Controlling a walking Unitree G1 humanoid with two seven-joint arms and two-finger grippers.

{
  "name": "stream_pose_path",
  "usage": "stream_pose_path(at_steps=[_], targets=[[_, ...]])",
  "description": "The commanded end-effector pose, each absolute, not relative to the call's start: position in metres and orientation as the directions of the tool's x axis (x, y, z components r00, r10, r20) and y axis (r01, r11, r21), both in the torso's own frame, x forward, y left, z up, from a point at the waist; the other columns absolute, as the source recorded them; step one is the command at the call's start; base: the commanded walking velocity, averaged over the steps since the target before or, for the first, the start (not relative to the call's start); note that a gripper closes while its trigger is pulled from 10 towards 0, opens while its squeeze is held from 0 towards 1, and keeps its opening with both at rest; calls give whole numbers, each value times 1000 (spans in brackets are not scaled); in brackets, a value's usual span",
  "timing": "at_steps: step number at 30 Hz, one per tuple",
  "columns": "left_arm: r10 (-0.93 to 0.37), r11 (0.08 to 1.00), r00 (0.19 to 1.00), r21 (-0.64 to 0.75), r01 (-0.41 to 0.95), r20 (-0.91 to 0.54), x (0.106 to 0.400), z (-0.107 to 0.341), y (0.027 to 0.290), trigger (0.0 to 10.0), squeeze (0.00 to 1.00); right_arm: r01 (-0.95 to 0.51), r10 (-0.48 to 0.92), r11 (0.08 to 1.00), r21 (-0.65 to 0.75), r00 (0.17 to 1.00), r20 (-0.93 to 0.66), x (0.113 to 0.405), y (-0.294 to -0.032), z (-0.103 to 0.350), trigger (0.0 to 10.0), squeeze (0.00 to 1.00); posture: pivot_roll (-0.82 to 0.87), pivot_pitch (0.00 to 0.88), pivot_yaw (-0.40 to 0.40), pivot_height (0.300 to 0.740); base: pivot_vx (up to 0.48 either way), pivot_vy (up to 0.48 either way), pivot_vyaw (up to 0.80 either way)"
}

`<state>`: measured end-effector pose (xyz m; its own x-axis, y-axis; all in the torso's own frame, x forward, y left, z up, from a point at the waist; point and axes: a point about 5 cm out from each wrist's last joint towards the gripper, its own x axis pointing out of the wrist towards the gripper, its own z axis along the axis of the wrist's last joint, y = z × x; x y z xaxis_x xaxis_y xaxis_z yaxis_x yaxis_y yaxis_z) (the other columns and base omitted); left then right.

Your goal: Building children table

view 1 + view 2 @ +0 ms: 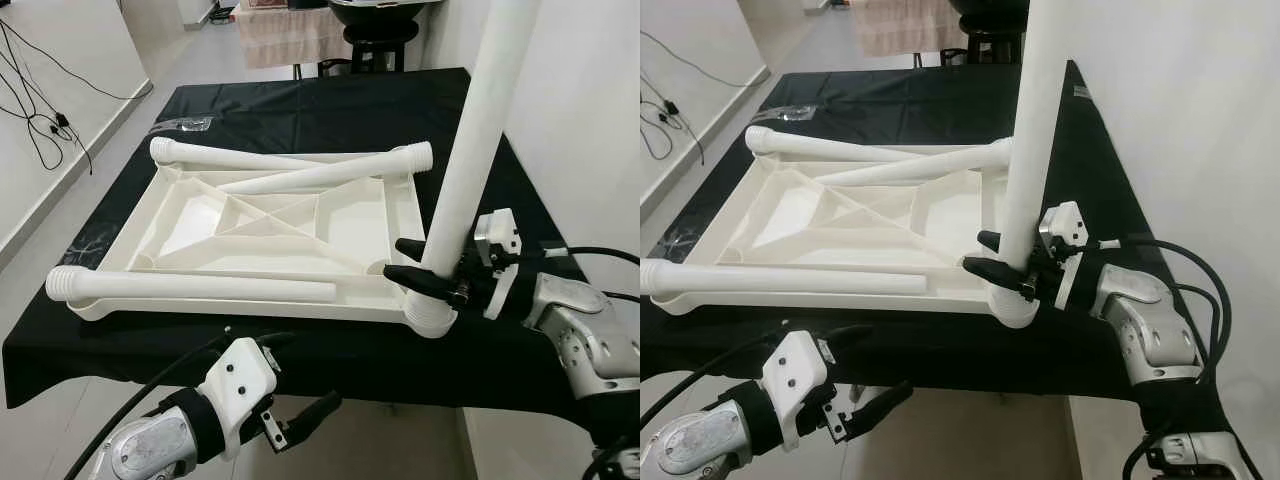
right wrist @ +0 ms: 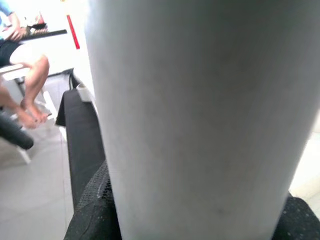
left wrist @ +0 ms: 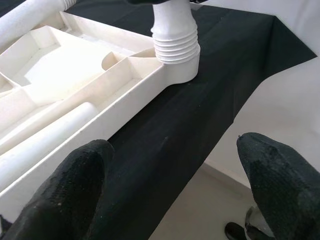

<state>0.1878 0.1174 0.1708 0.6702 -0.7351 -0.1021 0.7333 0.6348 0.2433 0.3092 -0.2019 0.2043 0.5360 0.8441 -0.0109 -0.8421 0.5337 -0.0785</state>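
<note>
A white plastic tabletop (image 1: 400, 215) lies upside down on the black-covered table (image 1: 330, 110). Three loose white legs rest on it: one along the near rim (image 1: 190, 287), one along the far rim (image 1: 235, 156), one slanting across (image 1: 325, 172). A fourth leg (image 1: 475, 150) stands upright in the near right corner socket (image 1: 432, 318), its threaded end (image 3: 175, 42) seated there. My right gripper (image 1: 425, 265) is shut on this leg just above the socket. My left gripper (image 1: 305, 415) hangs open by the table's near edge, holding nothing.
A white wall (image 1: 580, 110) runs close along the table's right side. Black cables (image 1: 40, 110) hang against the wall at the left. A dark stool (image 1: 375, 30) stands beyond the table's far end. A seated person's bare legs (image 2: 30, 85) appear in the right wrist view.
</note>
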Motion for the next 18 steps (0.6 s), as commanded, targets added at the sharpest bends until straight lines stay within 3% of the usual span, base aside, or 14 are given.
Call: stream_pose_path(at_steps=[1, 10, 18], targets=[[-736, 628, 666, 248, 738, -119, 187, 171, 119, 10000, 0, -847, 847, 531, -14, 531, -19, 308, -201, 196, 10000, 0, 95, 172, 82, 740, 0, 0, -800], [-737, 627, 666, 251, 738, -117, 189, 171, 118, 10000, 0, -878, 878, 478, -35, 478, 14, 300, -197, 201, 10000, 0, 86, 175, 81, 740, 0, 0, -800], [-737, 625, 666, 258, 736, -114, 191, 171, 117, 10000, 0, -886, 885, 463, -19, 462, 62, 298, -173, 196, 10000, 0, 84, 172, 83, 740, 0, 0, 0]])
